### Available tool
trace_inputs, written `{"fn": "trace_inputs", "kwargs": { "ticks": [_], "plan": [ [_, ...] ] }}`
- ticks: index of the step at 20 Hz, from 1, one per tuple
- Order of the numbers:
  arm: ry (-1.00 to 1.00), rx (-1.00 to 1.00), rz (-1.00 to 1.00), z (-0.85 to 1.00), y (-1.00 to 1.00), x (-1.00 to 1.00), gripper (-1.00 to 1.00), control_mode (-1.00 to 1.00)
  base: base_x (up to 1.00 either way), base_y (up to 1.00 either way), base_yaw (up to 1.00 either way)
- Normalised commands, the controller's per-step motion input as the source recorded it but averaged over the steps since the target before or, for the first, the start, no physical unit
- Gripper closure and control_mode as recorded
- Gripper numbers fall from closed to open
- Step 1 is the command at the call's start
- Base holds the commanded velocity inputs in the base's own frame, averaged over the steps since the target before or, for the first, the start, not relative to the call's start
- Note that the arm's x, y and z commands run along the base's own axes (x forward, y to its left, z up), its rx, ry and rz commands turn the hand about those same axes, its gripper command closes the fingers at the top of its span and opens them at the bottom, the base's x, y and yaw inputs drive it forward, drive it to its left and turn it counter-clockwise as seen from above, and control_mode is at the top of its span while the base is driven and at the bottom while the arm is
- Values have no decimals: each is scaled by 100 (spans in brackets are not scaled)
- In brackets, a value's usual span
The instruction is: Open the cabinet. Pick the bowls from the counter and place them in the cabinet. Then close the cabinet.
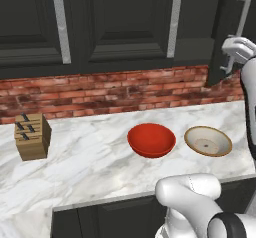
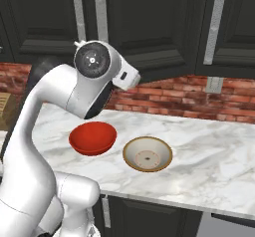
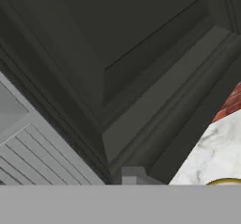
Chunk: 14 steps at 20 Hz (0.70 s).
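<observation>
Bowls [image 1: 151,140] sit mid-counter [image 1: 100,157], well apart from its front edge.

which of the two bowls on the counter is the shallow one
The tan-rimmed bowl with the cream speckled inside, to the right of the red bowl in both base views. It is flat and wide; the red one is deeper and glossy.

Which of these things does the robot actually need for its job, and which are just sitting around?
For the job:
- red bowl
- tan-rimmed bowl
- marble counter they sit on
- black wall cabinet above, where they go; one door looks swung partly open

Just lying about:
- wooden knife block
- brick wall
</observation>
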Motion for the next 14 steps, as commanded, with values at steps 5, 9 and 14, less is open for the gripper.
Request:
{"fn": "trace_inputs", "kwargs": {
  "ticks": [5,9,14],
  "plan": [
    [-22,14,0,0,-61,-100,-100,-100,0,0,0],
    [-43,0,0,0,3,-100,-100,-100,0,0,0],
    [-54,-6,0,1,71,-100,-100,-100,0,0,0]
  ]
}}
